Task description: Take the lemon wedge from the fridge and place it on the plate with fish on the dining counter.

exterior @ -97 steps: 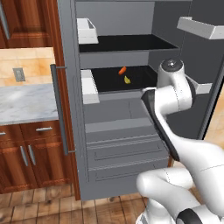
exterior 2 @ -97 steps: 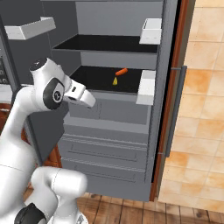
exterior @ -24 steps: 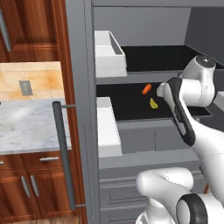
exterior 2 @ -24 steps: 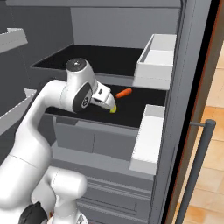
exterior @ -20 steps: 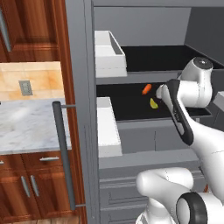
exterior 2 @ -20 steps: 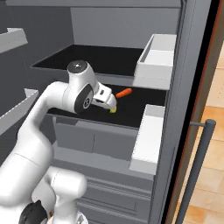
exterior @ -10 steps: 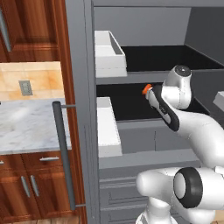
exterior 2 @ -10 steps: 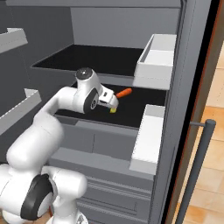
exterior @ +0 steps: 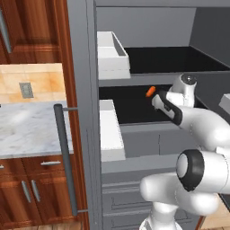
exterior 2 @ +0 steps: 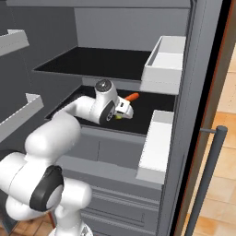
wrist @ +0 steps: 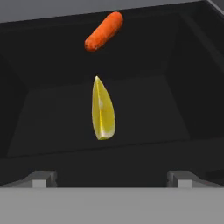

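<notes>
In the left base view the arm's wrist hid the lemon wedge (wrist: pixel 103 109). Right base view showed just a yellow sliver of it at the hand's 6 o'clock. Fridge (exterior: pixel 83 54) was cropped at 12.

Yellow lemon wedge (wrist: pixel 103 110), dark shelf (wrist: pixel 144 105)

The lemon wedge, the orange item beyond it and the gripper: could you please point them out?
lemon wedge (wrist: pixel 103 114), hand view, its middle.
orange item (wrist: pixel 104 31), hand view, mid-length.
gripper (wrist: pixel 111 178), hand view, midway between the fingertips.
</notes>
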You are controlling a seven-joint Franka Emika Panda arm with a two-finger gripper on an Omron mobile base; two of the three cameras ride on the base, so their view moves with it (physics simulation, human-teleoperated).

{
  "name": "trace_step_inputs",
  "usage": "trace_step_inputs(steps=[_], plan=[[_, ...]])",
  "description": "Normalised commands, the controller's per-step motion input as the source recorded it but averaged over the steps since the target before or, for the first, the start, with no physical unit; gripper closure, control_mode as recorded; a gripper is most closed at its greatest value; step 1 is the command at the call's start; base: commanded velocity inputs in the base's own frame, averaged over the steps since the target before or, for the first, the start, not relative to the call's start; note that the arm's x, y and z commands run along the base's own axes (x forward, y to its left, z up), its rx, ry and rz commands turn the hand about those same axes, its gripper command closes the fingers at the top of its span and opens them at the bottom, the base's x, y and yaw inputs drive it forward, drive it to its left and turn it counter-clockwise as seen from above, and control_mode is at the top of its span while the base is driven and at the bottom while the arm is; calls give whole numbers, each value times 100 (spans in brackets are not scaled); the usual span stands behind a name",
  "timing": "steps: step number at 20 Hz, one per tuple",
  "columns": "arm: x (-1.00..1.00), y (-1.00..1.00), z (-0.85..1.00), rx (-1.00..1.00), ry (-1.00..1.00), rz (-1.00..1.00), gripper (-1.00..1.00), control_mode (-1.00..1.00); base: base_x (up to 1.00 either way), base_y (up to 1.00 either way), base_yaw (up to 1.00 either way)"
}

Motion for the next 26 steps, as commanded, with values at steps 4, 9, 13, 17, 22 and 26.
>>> trace_step_inputs(steps=[4,9,13,17,22,26], plan=[[53,0,-12,0,0,0,-100,-100,0,0,0],[45,0,-13,0,0,0,-100,-100,0,0,0],[34,0,-31,-1,0,0,-100,-100,0,0,0],[28,0,-40,-3,0,0,-100,-100,0,0,0],[36,0,-30,-1,0,0,-100,-100,0,0,0],[18,5,-19,0,0,0,100,-100,0,0,0]])
